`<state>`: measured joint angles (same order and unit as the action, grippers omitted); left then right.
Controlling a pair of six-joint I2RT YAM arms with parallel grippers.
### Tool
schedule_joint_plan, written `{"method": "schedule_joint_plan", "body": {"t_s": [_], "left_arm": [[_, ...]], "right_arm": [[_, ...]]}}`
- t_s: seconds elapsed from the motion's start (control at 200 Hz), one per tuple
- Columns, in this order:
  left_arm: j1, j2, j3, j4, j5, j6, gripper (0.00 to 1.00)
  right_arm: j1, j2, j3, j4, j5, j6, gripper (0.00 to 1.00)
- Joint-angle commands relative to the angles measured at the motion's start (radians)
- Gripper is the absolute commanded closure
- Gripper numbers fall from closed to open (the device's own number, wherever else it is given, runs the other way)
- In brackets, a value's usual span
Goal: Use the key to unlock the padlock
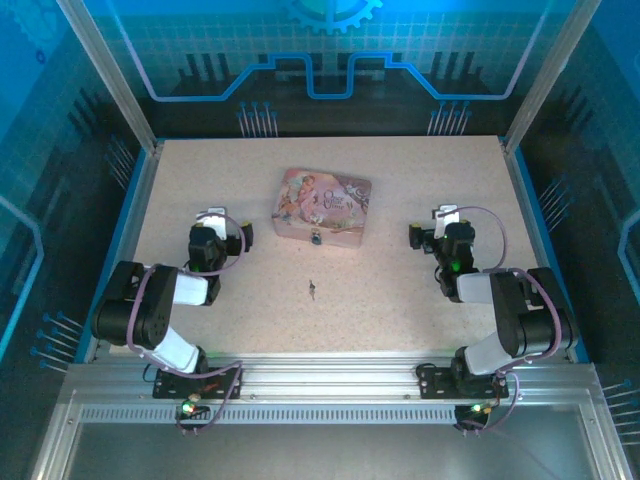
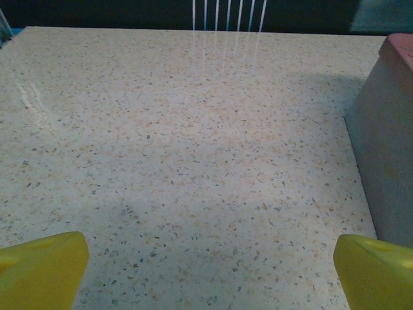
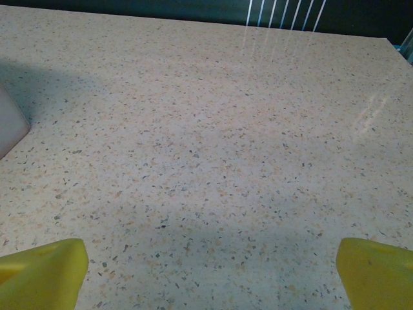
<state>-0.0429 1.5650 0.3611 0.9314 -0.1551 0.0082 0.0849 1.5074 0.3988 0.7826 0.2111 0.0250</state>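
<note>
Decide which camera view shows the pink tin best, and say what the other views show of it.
The top external view: the whole pink tin is seen from above, printed lid included. The left wrist view catches one plain side wall at its right edge; the right wrist view a pale corner, probably the tin's.

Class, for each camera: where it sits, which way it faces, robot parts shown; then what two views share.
Top external: above and behind, looking down on the table; both arms, tin, padlock, key.
Left wrist: low, facing forward over the table; open left gripper; tin at right.
Right wrist: likewise; open right gripper; tin at left.
Shared: both wrists see the tin.
</note>
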Motion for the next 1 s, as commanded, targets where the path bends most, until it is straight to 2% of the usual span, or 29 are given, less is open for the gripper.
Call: {"method": "schedule_joint_plan", "body": {"t_s": [0.0,0.065,0.125,0.165,0.185,0.25,0.375,0.455,0.59,0.68,0.765,0.87,0.995], "left_arm": [[0.018,-0.072,0.042,-0.099,0.094,0.022,0.01],[0.017,-0.175,0.089,-0.293,0.104,0.007,0.02],[0.018,-0.264,0.131,-0.441,0.146,-0.023,0.06],[0.016,-0.309,0.147,-0.499,0.175,-0.057,0.09],[0.017,-0.330,0.157,-0.529,0.198,-0.075,0.10],[0.006,-0.378,0.192,-0.635,0.257,-0.128,0.16],[-0.067,-0.406,0.280,-0.918,0.228,-0.231,0.22],[-0.130,-0.396,0.312,-1.039,0.226,-0.289,0.30],[-0.275,-0.389,0.315,-1.159,0.155,-0.370,0.38],[-0.293,-0.407,0.295,-1.209,0.134,-0.468,0.41],[-0.292,-0.435,0.274,-1.247,0.088,-0.521,0.41],[-0.288,-0.472,0.246,-1.269,0.048,-0.525,0.38],[-0.279,-0.499,0.225,-1.264,0.043,-0.512,0.36]], "right_arm": [[-0.007,-0.036,0.052,-0.085,-0.021,0.001,0.00],[-0.002,-0.101,0.119,-0.268,-0.006,0.009,0.01],[-0.001,-0.158,0.201,-0.489,-0.007,0.078,0.02],[0.003,-0.186,0.232,-0.594,-0.053,0.098,0.09],[0.014,-0.199,0.242,-0.625,-0.073,0.083,0.13],[0.079,-0.246,0.272,-0.733,-0.059,0.074,0.16],[0.188,-0.311,0.333,-0.904,-0.061,0.176,0.20],[0.259,-0.313,0.356,-0.975,-0.113,0.283,0.27],[0.432,-0.249,0.369,-1.027,-0.179,0.418,0.39],[0.573,-0.165,0.429,-1.091,-0.165,0.481,0.45],[0.696,-0.070,0.532,-1.194,-0.117,0.549,0.45],[0.847,0.047,0.653,-1.309,-0.050,0.627,0.39],[0.927,0.171,0.771,-1.393,-0.035,0.679,0.39]]}}
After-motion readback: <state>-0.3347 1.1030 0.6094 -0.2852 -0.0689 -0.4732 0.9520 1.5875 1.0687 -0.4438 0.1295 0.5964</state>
